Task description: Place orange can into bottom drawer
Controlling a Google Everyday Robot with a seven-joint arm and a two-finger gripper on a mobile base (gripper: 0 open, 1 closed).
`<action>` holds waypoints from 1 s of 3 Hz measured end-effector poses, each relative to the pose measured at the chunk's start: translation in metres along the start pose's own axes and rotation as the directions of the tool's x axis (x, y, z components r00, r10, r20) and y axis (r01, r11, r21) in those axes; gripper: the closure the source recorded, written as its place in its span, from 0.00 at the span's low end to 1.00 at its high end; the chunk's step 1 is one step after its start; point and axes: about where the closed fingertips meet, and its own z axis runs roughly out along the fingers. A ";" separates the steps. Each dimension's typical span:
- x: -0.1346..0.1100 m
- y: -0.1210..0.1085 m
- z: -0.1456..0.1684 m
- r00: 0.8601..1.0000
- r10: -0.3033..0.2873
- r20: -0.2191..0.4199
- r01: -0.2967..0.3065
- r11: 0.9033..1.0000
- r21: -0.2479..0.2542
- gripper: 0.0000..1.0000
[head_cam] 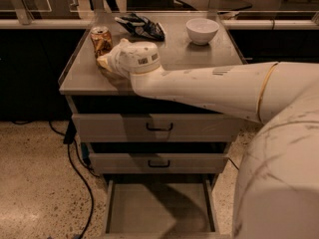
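Note:
The orange can (pixel 101 40) stands upright on the grey cabinet top (pixel 199 59), near the middle of its left edge. My gripper (pixel 104 61) is at the end of the white arm, just in front of the can and a little to its right, low over the top. The round wrist housing (pixel 135 59) hides most of it. Whether it touches the can does not show. The bottom drawer (pixel 158 208) is pulled open below, and its grey inside shows nothing in it.
A white bowl (pixel 202 30) stands at the back right of the top. A dark crumpled bag (pixel 140 26) lies at the back middle. The two upper drawers (pixel 159 127) with black handles are shut. Black cables (pixel 75 158) run on the floor at the left.

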 end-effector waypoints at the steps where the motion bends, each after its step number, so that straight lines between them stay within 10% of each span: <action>1: 0.000 0.000 0.000 1.000 0.000 0.000 0.000 1.000 0.000 0.63; 3: 0.000 -0.013 -0.021 0.999 -0.044 0.003 0.044 0.999 -0.010 1.00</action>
